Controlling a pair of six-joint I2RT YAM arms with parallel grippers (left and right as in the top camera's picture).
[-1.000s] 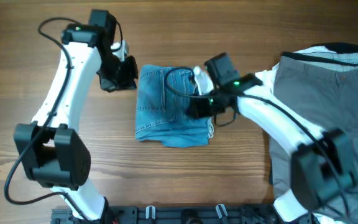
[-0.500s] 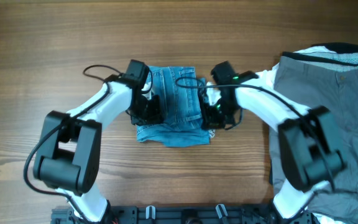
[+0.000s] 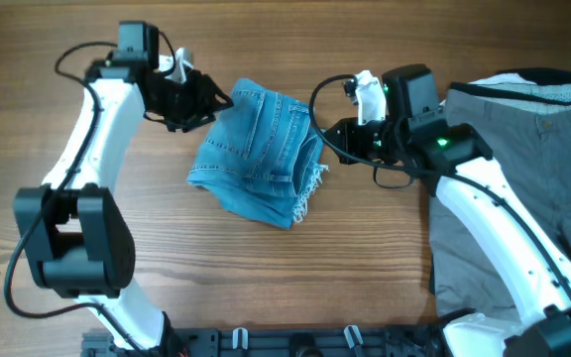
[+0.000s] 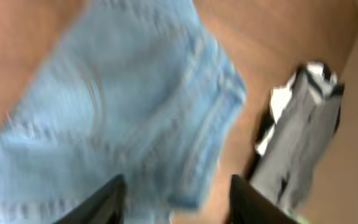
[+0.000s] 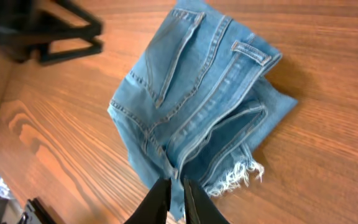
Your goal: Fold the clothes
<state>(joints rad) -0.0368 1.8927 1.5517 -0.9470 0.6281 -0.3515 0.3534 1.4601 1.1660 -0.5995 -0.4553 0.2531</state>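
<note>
The light-blue jeans [image 3: 256, 154] lie folded in a skewed bundle on the wooden table, back pocket up and frayed hem at the lower right. They also show in the right wrist view [image 5: 197, 106] and, blurred, in the left wrist view [image 4: 123, 93]. My left gripper [image 3: 202, 99] is open and empty just off the bundle's upper left edge, its fingers apart in its own view [image 4: 178, 199]. My right gripper [image 3: 338, 139] is to the right of the bundle, its fingers [image 5: 174, 200] nearly together with nothing held. Grey trousers [image 3: 523, 159] lie at the right.
A white garment [image 3: 467, 329] peeks from under the grey trousers at the lower right, and a dark-edged piece [image 3: 553, 74] lies at the top right. The left gripper shows at the top left of the right wrist view [image 5: 61, 31]. A black rail [image 3: 295, 342] runs along the front edge.
Both grippers have drawn back from the jeans, left one up and left, right one to the right. The bundle has turned and now lies askew.
</note>
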